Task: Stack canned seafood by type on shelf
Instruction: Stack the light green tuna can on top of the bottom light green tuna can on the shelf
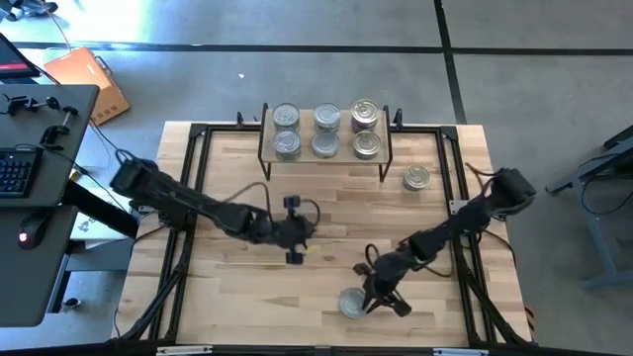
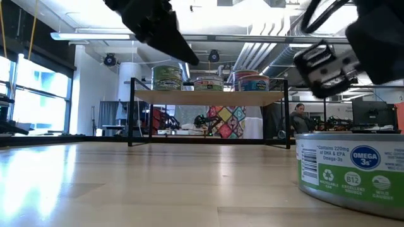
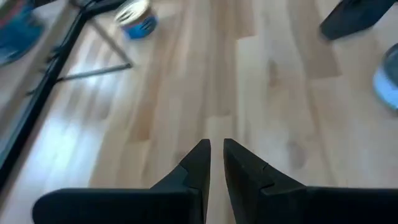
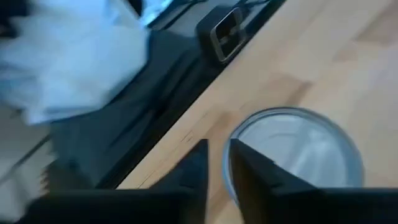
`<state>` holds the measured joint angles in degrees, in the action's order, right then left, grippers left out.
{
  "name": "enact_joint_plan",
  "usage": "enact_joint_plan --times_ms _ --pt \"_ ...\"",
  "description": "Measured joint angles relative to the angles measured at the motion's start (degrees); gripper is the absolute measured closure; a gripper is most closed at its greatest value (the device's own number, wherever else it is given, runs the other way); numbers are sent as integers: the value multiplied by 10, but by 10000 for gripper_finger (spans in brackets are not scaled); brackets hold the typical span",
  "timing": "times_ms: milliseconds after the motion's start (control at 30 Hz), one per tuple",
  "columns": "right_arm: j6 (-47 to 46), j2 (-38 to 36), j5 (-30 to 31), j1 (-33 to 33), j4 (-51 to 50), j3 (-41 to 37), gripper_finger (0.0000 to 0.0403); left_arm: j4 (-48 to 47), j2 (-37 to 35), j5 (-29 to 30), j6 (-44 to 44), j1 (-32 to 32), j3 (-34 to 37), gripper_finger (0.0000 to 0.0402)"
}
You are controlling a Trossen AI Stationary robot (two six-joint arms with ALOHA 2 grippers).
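The shelf (image 1: 306, 133) stands at the table's far middle on thin black legs and carries several tins (image 1: 325, 131) side by side (image 2: 208, 82). One tin (image 1: 416, 178) sits on the table just right of the shelf. A silver tin with a green label (image 1: 352, 303) (image 2: 353, 173) rests near the front edge. My right gripper (image 4: 217, 163) is closing and hangs just above that tin's rim (image 4: 298, 155). Over the middle of the table, my left gripper (image 1: 302, 237) (image 3: 216, 157) is nearly shut.
A black metal frame (image 1: 198, 198) runs along the table's edges. A desk with a keyboard (image 1: 15, 168) stands to the left beyond the table. Bare wood lies between the shelf and the front tin.
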<state>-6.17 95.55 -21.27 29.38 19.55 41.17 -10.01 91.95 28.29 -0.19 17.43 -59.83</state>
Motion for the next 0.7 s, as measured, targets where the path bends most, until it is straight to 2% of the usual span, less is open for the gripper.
enact_joint_plan --times_ms 100,200,400,567,633,700 --pt "21 31 -62 -27 9 13 394 53 33 6 26 14 0 367" --pt "36 51 -94 -50 27 13 389 90 52 14 57 20 0 367" --pt "41 70 -108 -90 12 12 400 98 59 19 57 21 0 367" --pt "52 69 -77 -111 -21 12 400 95 59 21 53 21 0 367" --pt "52 67 -48 -117 -40 13 402 94 59 21 52 21 0 367" --pt "52 65 6 -123 -55 15 402 91 59 21 49 21 0 367"
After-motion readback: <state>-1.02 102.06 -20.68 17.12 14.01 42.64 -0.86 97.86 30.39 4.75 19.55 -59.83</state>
